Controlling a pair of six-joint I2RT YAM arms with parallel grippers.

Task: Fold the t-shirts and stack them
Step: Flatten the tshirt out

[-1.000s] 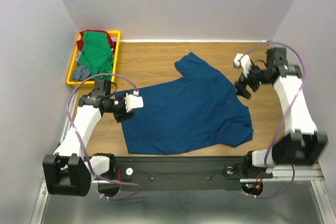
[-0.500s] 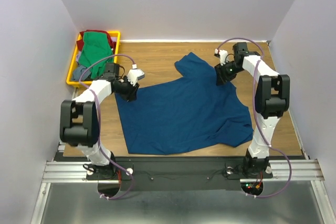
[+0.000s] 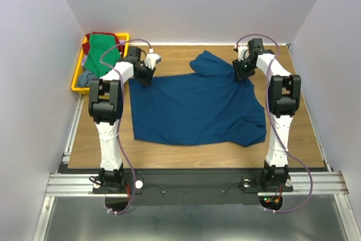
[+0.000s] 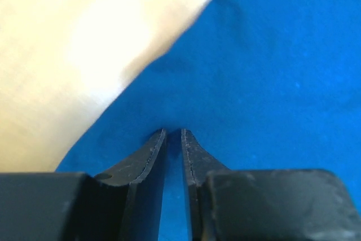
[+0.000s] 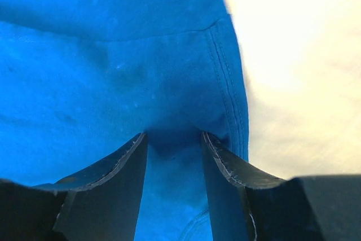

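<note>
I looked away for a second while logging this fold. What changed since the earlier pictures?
The left gripper and right gripper reached to the far side, closed on the blue t-shirt and dragged it away, flatter. The yellow tray and its shirts stayed.

Dark blue t-shirt [image 3: 197,105] lies spread out; green shirt [image 3: 99,44], red shirt [image 3: 102,34], grey shirt [image 3: 84,77] heaped far left.

blue t-shirt [image 3: 197,105]: matt soft cloth | table [image 3: 169,55]: smooth wood-grain | tray [image 3: 76,77]: glossy yellow plastic
</note>
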